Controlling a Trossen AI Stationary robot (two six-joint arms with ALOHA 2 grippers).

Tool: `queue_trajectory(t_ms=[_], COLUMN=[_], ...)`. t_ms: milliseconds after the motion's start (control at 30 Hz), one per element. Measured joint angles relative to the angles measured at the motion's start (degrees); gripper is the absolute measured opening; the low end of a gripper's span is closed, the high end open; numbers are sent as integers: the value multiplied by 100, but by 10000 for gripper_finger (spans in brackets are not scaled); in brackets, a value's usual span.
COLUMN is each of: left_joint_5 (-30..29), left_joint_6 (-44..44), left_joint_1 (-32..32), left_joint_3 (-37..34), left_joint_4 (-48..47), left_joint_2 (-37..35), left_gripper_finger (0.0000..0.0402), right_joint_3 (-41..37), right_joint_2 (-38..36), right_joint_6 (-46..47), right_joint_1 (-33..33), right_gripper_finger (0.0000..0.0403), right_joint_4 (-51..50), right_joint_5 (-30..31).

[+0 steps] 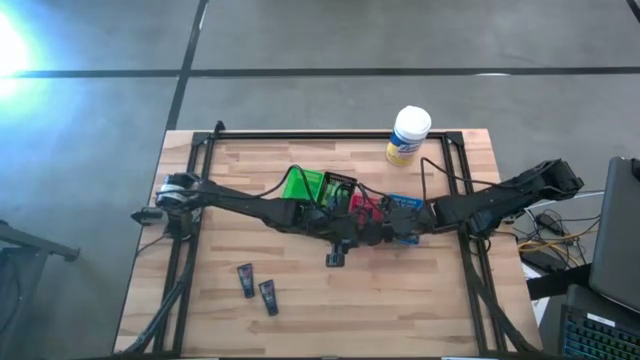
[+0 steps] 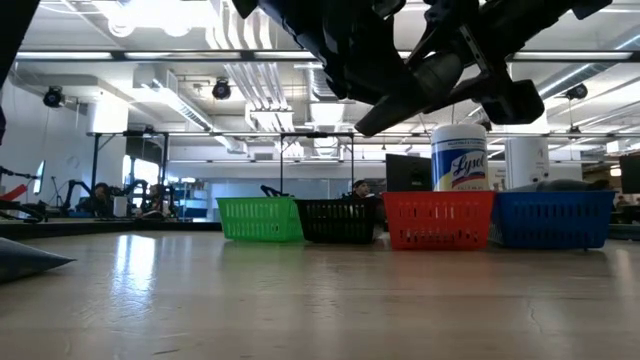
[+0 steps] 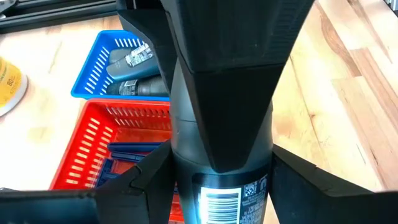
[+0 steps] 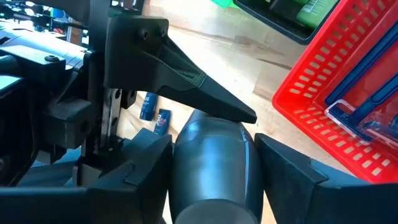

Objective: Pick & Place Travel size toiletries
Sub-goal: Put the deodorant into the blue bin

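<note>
A dark grey tube [image 3: 221,200] with a barcode label hangs above the table's middle, in front of the red bin [image 1: 366,206]. My left gripper [image 3: 221,167] and my right gripper [image 4: 214,152] meet there nose to nose [image 1: 352,232], each shut on the tube [image 4: 214,171]. Two small dark tubes [image 1: 245,279] [image 1: 268,296] lie flat on the wood near the front left. More grey tubes [image 3: 132,57] lie in the blue bin [image 3: 93,68]. My left gripper pinches the tube's barcode end [image 3: 186,196] between its two fingers, one on each side, and the tube runs forward along them. The tube is lifted clear of the table. My right gripper pinches the tube's other end [image 4: 186,155] between its two fingers, turned a quarter against the left pair, so one right finger [image 3: 230,87] lies over the tube's top. It comes from the table's right, slanting down, along the tube.
Green [image 2: 260,218], black [image 2: 340,221], red [image 2: 438,220] and blue [image 2: 552,218] bins stand in a row across the table's middle. A big white tub [image 1: 408,135] stands behind them at the far edge. Bare wood lies in front of the bins.
</note>
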Motion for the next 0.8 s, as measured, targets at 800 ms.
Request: queue_trajectory(t_ms=[800], left_joint_5=[-230], left_joint_6=[101], left_joint_1=[1], left_joint_3=[-5], left_joint_4=[-10], left_joint_2=[0], left_gripper_finger=[212], right_joint_3=[-11], right_joint_2=[1], right_joint_6=[297], right_joint_1=[4], right_gripper_finger=[254], right_joint_4=[-20], right_joint_5=[73])
